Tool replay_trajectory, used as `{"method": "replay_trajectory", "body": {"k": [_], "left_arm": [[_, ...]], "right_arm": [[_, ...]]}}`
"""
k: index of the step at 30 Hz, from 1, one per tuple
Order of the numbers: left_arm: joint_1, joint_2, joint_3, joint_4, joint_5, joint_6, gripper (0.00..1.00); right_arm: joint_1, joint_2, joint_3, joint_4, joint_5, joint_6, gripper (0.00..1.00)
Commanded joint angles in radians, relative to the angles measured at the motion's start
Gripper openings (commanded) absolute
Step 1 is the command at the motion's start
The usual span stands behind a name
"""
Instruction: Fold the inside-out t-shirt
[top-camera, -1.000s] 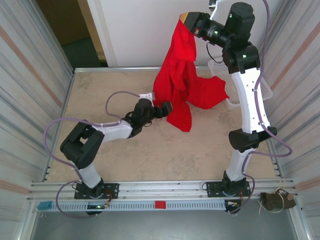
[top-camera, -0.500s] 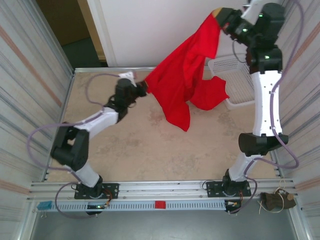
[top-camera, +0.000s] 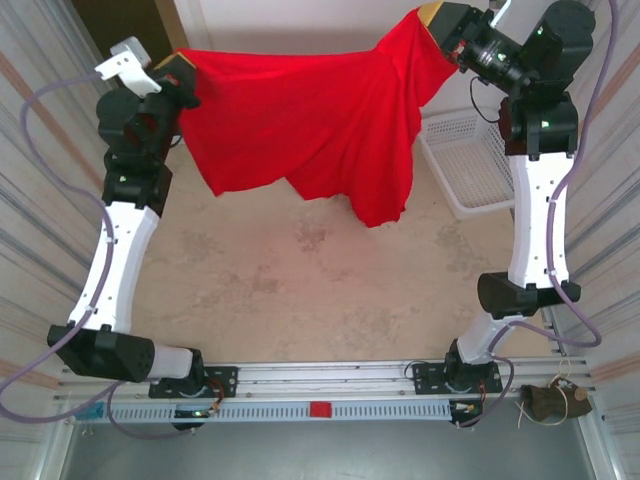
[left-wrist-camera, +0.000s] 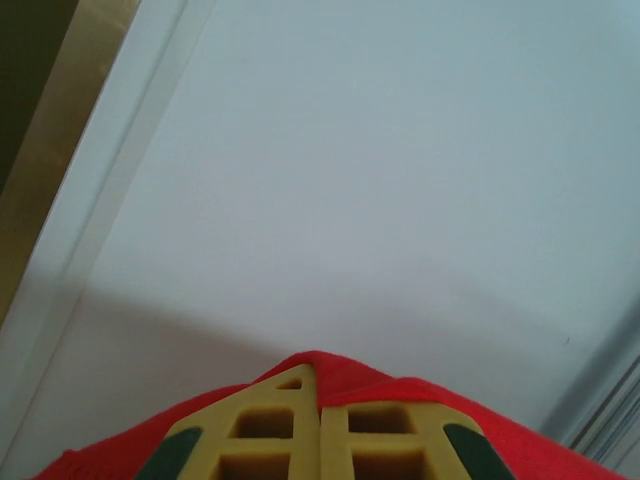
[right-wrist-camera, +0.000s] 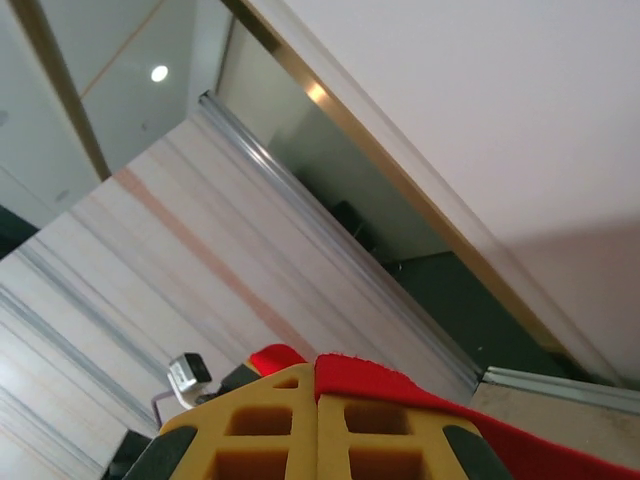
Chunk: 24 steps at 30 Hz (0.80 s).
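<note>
The inside-out t-shirt (top-camera: 310, 115) is bright red cloth, stretched in the air between both arms high over the far half of the table. Its lower folds hang down to about mid-table (top-camera: 380, 205). My left gripper (top-camera: 178, 75) is raised at the far left, shut on one end of the t-shirt; red cloth (left-wrist-camera: 340, 375) bulges past the closed yellow fingers (left-wrist-camera: 265, 425). My right gripper (top-camera: 437, 20) is raised at the far right, shut on the other end, with red cloth (right-wrist-camera: 400, 385) pinched between its closed fingers (right-wrist-camera: 270, 425). No print shows.
A white wire basket (top-camera: 462, 160) stands at the table's far right edge, beside the right arm. The tan tabletop (top-camera: 300, 290) lies below the hanging cloth. Ribbed walls close in on both sides. The left wrist's white camera mount (right-wrist-camera: 185, 372) appears in the right wrist view.
The left gripper closed on the cloth near the table, then rose up and to the far left. The right gripper moved further right. The shirt went from hanging bunched to spread wide between them.
</note>
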Motion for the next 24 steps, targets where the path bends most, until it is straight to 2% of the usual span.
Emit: {"method": "replay_trajectory", "body": {"k": [1,6,9,12,16,18,22,24], "left_arm": [[0.015,-0.001,0.066,-0.055,0.004,0.044,0.00],[0.047,0.123,0.110,-0.135,0.044,0.029,0.00],[0.070,0.235,0.167,-0.158,0.059,0.024,0.00],[0.093,0.377,0.310,-0.203,0.065,0.027,0.00],[0.106,0.597,0.649,-0.309,0.071,0.015,0.00],[0.107,0.681,0.816,-0.339,0.066,-0.011,0.00],[0.106,0.770,1.070,-0.353,0.062,-0.039,0.00],[0.105,0.745,1.087,-0.351,0.062,-0.034,0.00]], "right_arm": [[-0.003,-0.067,0.014,0.018,-0.020,-0.049,0.00],[-0.014,-0.088,-0.215,0.062,0.024,-0.107,0.00],[-0.014,-0.018,-0.237,0.049,0.063,-0.160,0.00],[-0.010,0.122,-0.140,0.009,0.107,-0.211,0.00],[-0.015,0.406,0.205,-0.068,0.137,-0.236,0.00],[-0.027,0.514,0.342,-0.015,0.122,-0.186,0.00],[-0.059,0.501,0.320,0.166,0.135,-0.071,0.00],[-0.072,0.455,0.287,0.189,0.131,-0.072,0.00]]}}
